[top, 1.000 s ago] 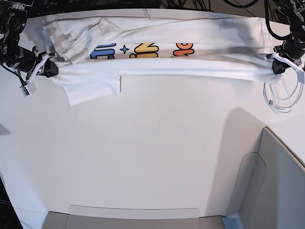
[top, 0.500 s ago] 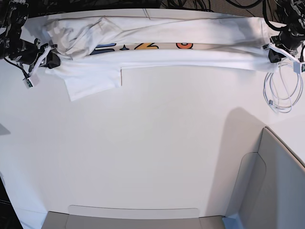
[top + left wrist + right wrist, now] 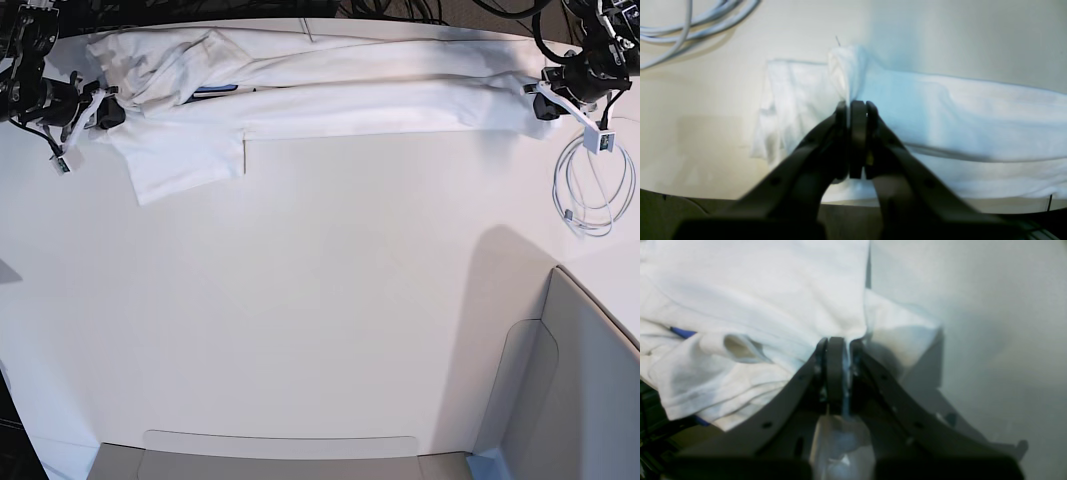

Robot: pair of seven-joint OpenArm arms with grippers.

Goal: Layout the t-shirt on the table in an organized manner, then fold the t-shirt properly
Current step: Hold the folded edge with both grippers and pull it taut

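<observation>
Both claws pinch the t-shirt [image 3: 330, 85] on the table [image 3: 300, 300].

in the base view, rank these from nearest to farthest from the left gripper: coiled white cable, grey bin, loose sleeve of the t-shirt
From the left gripper, shut on the t-shirt at the view's upper right:
1. Coiled white cable, just below it.
2. Grey bin, lower right corner.
3. Loose sleeve, far across at upper left.

Bright, even overhead light washes the counter [image 3: 320, 300] nearly flat white in the base view, whose edges bow with wide-angle distortion. A soft grey shadow lies left of the grey bin [image 3: 580, 390]. Both wrist views are dimmer and bluish; their dark fingers [image 3: 858, 140] blur near the lens.
</observation>
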